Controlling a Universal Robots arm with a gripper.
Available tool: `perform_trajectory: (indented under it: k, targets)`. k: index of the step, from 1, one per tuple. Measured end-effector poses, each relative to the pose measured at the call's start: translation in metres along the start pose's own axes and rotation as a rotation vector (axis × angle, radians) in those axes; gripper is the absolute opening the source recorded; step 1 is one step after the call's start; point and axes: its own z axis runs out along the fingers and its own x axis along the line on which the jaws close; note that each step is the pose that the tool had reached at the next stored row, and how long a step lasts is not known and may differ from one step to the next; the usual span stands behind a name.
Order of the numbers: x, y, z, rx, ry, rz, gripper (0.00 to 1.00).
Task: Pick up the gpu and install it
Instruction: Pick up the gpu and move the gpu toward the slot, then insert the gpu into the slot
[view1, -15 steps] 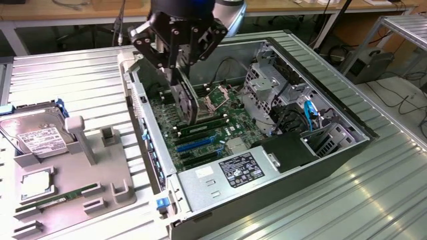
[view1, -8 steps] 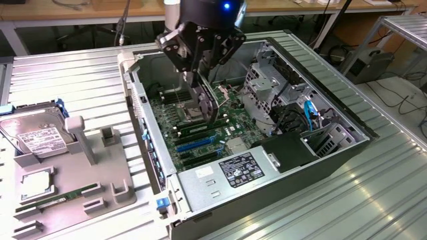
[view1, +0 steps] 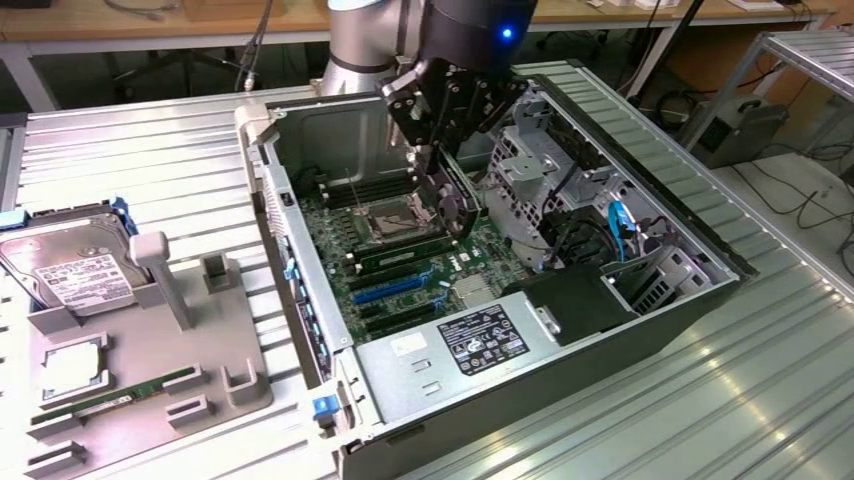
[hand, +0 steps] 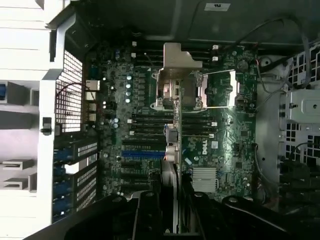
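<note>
The gpu hangs edge-on inside the open computer case, above the motherboard. My gripper is shut on the card's upper edge and reaches down from above the case. In the wrist view the gpu runs as a thin strip out from between my black fingers, and its silver bracket end is at the far end. Under the card lie the dark memory slots and the blue expansion slot. The card looks clear of the board, but I cannot tell by how much.
At the exterior view's left a grey holder tray carries a silver hard drive and a green RAM stick. Inside the case are the power supply, the metal drive cage and blue cables.
</note>
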Motion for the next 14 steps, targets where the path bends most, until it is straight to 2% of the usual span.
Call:
perform_trajectory:
  k: [5,14]
  targets:
    - [-0.020,0.0048,0.0095,-0.0001,0.0016,0.001,0.26]
    - [-0.021,0.0047,0.0097,-0.0001,0.0026,0.002,0.26]
